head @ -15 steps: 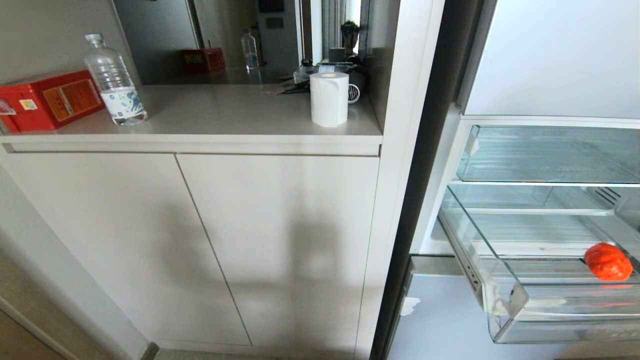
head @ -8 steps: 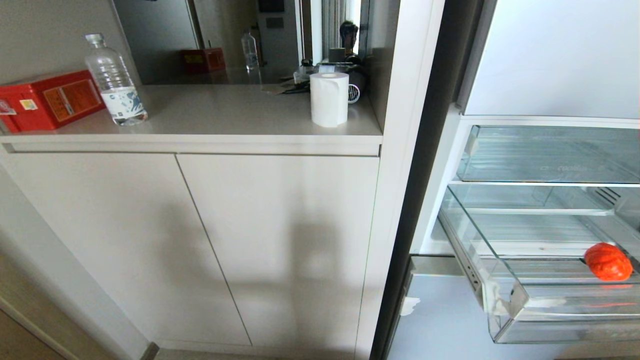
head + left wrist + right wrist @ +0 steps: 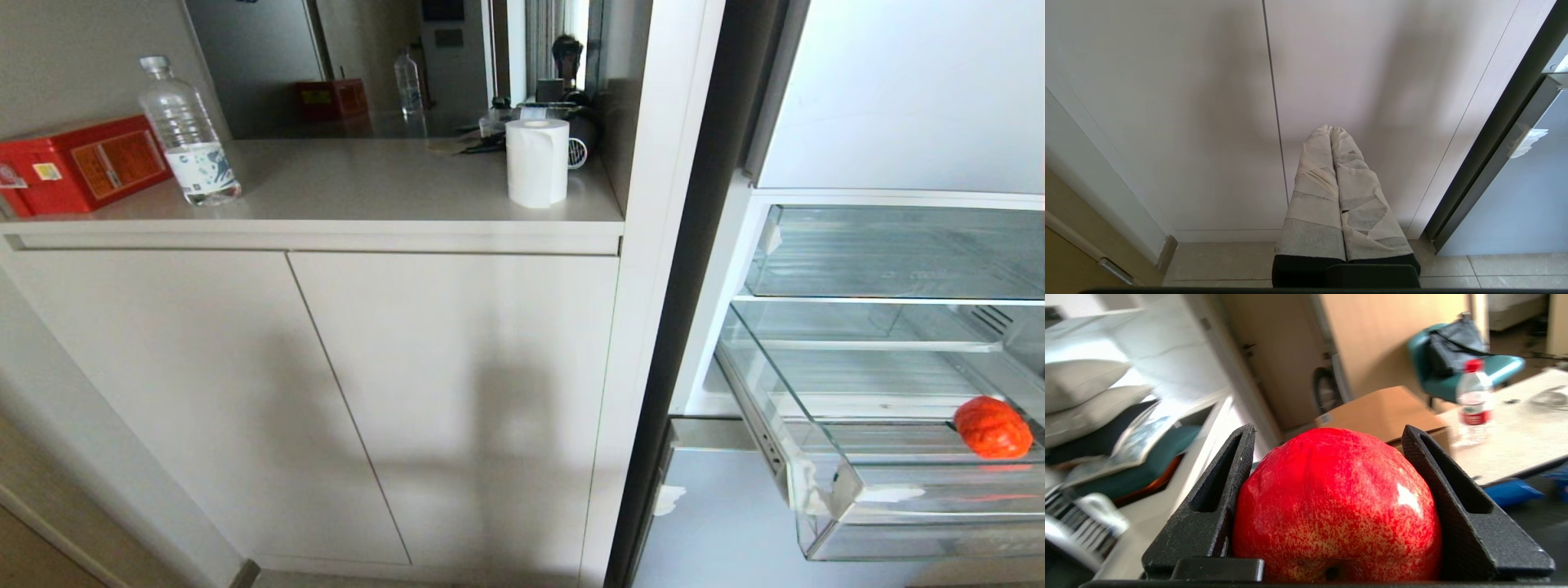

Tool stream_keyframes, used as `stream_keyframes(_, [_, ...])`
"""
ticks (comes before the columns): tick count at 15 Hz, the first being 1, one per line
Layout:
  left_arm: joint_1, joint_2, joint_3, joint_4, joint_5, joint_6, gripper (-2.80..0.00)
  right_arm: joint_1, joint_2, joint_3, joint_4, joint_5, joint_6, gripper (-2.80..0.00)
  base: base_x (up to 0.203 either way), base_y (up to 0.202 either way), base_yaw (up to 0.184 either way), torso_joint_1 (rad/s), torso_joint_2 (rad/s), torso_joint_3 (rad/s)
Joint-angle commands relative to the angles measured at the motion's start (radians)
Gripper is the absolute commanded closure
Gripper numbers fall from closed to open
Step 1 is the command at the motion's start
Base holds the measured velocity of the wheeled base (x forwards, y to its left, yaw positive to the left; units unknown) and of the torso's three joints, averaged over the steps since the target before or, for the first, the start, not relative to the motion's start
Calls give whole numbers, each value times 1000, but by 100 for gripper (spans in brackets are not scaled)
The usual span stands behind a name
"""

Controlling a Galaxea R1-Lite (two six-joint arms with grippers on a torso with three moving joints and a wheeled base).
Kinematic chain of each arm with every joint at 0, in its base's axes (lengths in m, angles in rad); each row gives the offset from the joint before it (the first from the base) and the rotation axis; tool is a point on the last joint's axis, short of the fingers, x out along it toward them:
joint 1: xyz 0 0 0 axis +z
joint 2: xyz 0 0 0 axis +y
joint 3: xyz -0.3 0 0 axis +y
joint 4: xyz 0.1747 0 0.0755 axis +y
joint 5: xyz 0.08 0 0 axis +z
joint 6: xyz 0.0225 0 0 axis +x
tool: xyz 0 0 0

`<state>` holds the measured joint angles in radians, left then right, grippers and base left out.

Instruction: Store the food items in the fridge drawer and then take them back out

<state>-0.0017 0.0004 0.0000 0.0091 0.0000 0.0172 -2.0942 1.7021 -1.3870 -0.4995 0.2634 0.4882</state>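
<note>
The fridge drawer (image 3: 857, 498) is standing pulled out at the lower right of the head view, a clear plastic bin with a ridged floor, a thick front lip and white tape scraps at its near left corner. One lumpy red-orange food item (image 3: 993, 428) is lying inside it, toward the right side, resting on the ridged floor. Above the drawer, another clear bin (image 3: 890, 253) with faint lettering on its front is sitting pushed in.

A second food item (image 3: 1337, 510), round, red and speckled with yellow, is showing only in the right wrist view, where the right claw (image 3: 1331, 437) is gripping it between its two black fingers (image 3: 1216, 490), one pressing against each side. Neither arm is appearing in the head view, so I cannot tell where this claw is relative to the drawer; behind it a blurred room with a water bottle on a table is showing.

The left claw (image 3: 1332, 130) is hanging parked in front of the pale cabinet doors (image 3: 1331, 73), above the tiled floor, its tape-wrapped fingers (image 3: 1314, 183) lying pressed together and holding nothing.

On the worktop (image 3: 367, 188) left of the fridge, a red box (image 3: 82, 163) and a plastic bottle (image 3: 186, 135) are standing side by side, and a white paper roll (image 3: 537, 161) is standing well apart.
</note>
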Motion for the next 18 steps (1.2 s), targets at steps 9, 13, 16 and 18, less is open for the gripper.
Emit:
stream_keyframes(9, [0,-2,0,0,0,0,0,-90,314,-115,-27,-3,14,0,0,0,0,0,0,0])
stream_keyframes(13, [0,-2,0,0,0,1,0,-93,484,-143,-148,2,-54,0,0,0,0,0,0,0])
stream_keyframes(16, [0,-2,0,0,0,0,0,-114,565,-159,-174,17,-115,0,0,0,0,0,0,0])
stream_keyframes(18, [0,-2,0,0,0,0,0,-122,576,-161,-172,38,-117,0,0,0,0,0,0,0])
